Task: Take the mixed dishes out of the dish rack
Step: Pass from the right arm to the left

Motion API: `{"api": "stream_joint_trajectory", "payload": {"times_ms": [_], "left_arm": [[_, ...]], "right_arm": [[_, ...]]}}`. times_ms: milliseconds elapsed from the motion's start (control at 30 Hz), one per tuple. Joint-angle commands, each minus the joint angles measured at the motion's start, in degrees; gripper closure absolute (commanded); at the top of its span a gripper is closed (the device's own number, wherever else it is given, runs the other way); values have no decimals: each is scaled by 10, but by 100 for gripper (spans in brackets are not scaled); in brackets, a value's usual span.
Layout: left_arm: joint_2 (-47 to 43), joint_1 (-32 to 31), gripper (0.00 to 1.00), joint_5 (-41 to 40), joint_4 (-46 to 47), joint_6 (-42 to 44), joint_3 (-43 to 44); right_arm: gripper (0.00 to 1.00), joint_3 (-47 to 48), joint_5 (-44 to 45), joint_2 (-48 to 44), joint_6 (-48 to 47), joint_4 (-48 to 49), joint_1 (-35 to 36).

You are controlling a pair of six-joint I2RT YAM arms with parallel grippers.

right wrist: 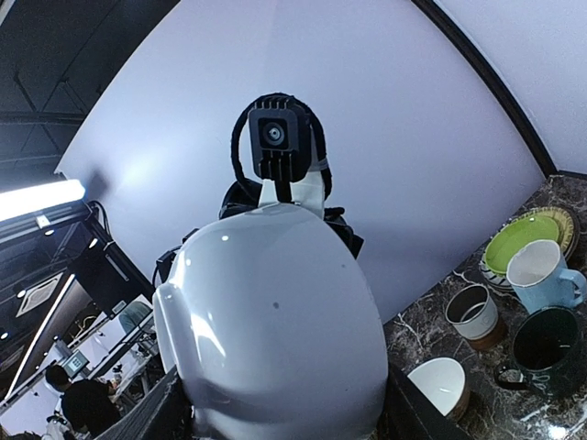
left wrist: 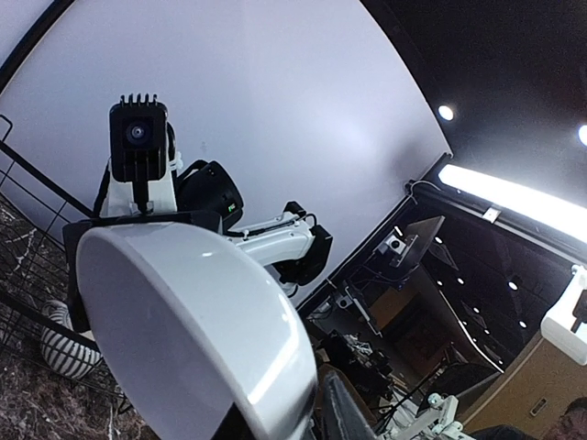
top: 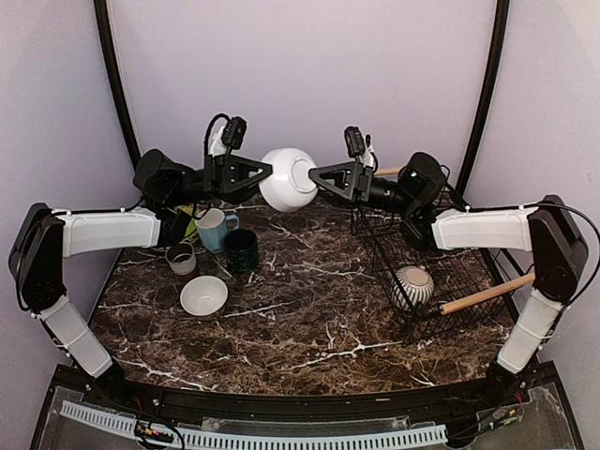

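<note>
While the white bowl (top: pixel 289 180) hangs in mid-air above the far edge of the table, well clear of the dish rack (top: pixel 394 244), both arms meet on it: the right gripper (top: pixel 319 178) holds it with fingers spread wide around its rounded body, and the left gripper (top: pixel 265 172) is pinched narrow on the rim from the other side. This looks like a hand-over, and it will go best if the right fingers part only once the left pinch is firm, then back straight off toward the rack without dragging the bowl. A thin rim grip may let a smooth bowl swing, so a slow, level descent seems wise. Room looks to be left on the dark marble table (top: pixel 309 309) beside the dishes already out: light blue mug (top: pixel 214 228), dark green mug (top: pixel 241 250), small grey cup (top: pixel 181 258), second white bowl (top: pixel 203 295) and lime-green plate (right wrist: pixel 523 240). A striped grey bowl (top: pixel 412 286) sits in the rack. Behind stands a pale lilac backdrop (top: pixel 300 75); beyond it, a dim workshop with strip lights (left wrist: pixel 514 192).
</note>
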Motion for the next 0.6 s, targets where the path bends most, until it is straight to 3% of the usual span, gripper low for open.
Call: {"api": "stream_joint_trajectory", "payload": {"times_ms": [0,100,233,500,567], "left_arm": [[-8,-12,85,14,62,-20,-5],[-11,-21,97,18,65,-16,-4],[-19,-27,99,15,66,-12,-10],[-47,-39,99,6,20,44,-18],[-51,-40,99,5,-26,74,-15]], "right_arm": [[68,19,-6,15,5,31,2],[67,20,-7,17,4,28,2],[56,13,-5,11,-10,20,2],[3,-36,60,-54,-99,-113,0],[1,-38,77,-70,-119,-171,-5]]}}
